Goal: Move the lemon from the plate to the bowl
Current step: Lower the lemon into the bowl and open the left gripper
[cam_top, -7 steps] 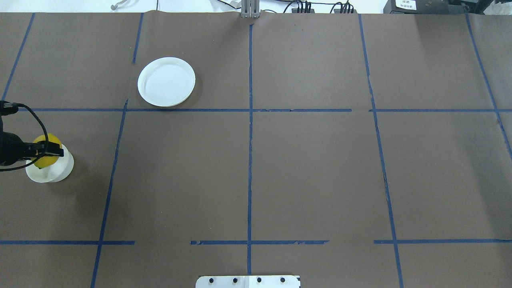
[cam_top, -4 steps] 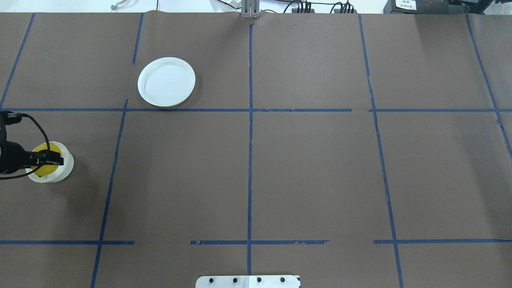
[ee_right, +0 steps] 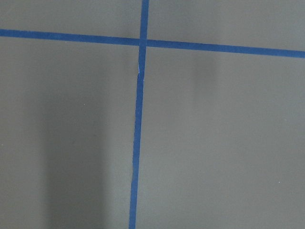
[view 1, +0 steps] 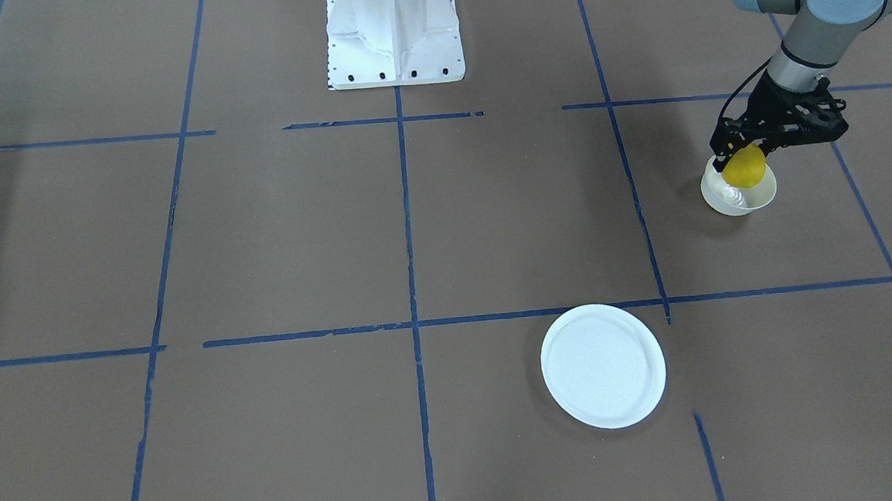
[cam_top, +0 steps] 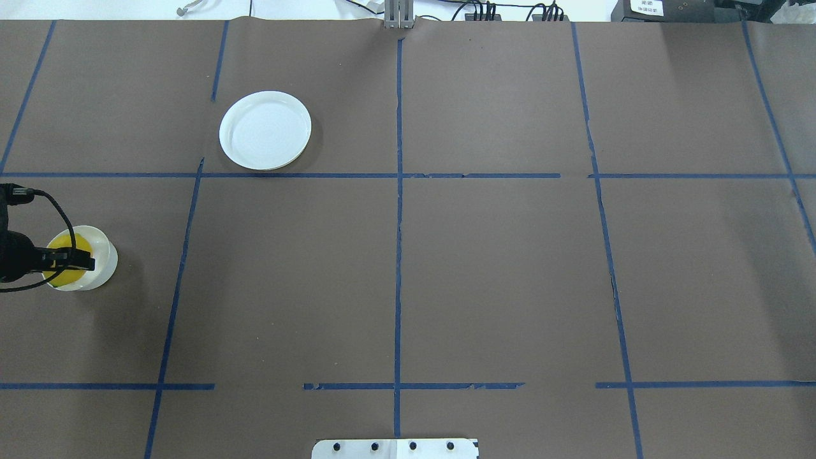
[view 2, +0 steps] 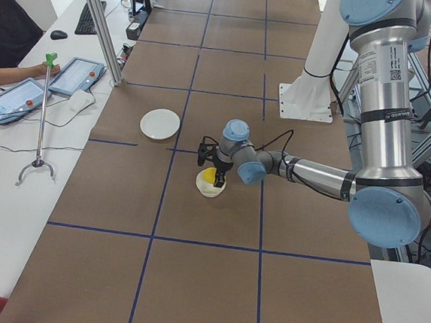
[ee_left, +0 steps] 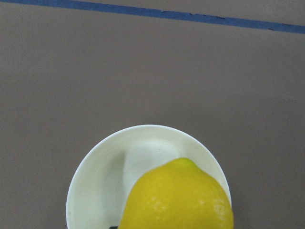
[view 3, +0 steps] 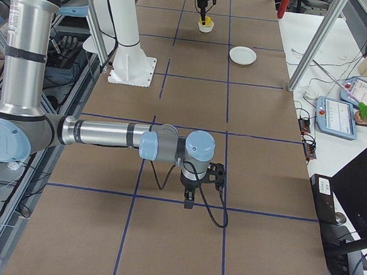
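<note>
My left gripper [cam_top: 75, 260] is shut on the yellow lemon [cam_top: 62, 273] and holds it down inside the small off-white bowl [cam_top: 105, 255] at the table's left edge. In the front view the lemon [view 1: 744, 169] sits at the rim of the bowl [view 1: 737, 200], under the gripper [view 1: 745, 152]. The left wrist view shows the lemon [ee_left: 176, 200] over the bowl [ee_left: 102, 167]. The white plate [cam_top: 265, 131] lies empty, far behind and to the right of the bowl. My right gripper [view 3: 188, 199] hangs low over bare table; I cannot tell whether it is open.
The robot's white base [view 1: 394, 29] stands at the middle of the table's near edge. Blue tape lines [cam_top: 398, 191] cross the brown table cover. Tablets [view 2: 72, 75] and a person are on a side table past the plate.
My left gripper has gone down with the lemon, from above the bowl's rim to inside the bowl. The plate has not moved.
</note>
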Controlling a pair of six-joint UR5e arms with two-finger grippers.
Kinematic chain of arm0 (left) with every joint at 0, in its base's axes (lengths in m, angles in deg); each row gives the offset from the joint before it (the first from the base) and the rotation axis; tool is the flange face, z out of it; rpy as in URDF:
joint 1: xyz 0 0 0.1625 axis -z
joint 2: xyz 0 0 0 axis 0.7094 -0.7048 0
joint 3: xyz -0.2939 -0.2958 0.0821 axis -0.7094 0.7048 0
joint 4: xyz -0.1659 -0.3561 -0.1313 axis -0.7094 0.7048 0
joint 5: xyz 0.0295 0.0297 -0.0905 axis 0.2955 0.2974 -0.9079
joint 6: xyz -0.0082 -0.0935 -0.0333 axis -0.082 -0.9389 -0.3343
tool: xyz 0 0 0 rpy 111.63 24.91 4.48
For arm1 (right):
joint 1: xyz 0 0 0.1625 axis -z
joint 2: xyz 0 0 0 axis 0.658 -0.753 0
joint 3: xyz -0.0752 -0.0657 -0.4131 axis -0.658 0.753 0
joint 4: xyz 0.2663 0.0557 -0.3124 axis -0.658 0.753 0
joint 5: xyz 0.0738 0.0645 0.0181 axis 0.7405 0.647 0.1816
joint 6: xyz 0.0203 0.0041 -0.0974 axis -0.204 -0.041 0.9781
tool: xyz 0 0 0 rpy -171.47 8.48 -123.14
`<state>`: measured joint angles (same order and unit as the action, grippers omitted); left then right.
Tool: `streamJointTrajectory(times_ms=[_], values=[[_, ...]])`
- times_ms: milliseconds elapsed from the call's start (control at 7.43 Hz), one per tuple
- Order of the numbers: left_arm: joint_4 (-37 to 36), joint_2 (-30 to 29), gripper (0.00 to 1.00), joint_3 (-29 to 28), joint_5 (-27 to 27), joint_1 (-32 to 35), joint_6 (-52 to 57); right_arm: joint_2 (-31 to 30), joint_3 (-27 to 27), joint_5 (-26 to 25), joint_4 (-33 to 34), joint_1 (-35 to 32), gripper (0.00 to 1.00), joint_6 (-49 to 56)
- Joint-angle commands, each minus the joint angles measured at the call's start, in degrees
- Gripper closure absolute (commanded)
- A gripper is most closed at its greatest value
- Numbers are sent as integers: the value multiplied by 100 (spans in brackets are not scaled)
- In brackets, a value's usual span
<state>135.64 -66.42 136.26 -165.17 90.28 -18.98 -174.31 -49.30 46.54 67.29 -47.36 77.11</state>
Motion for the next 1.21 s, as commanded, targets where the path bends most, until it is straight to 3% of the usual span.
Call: streamJointTrajectory(times_ms=[0,135,538,808,1077], values=[[1,22,17,-27,-47,7,176,0,0,0,0,0,0,0],[10,22,0,-18,-47,16,325,0,0,0,0,0,0,0],[-7,4,0,61,-221,86,422,0,0,0,0,0,0,0],[-382,-83,0,70,-1072,1022,1663,0,0,0,0,0,0,0],[-1408,-424,0,79,-1409,1771,3096,0,0,0,0,0,0,0]])
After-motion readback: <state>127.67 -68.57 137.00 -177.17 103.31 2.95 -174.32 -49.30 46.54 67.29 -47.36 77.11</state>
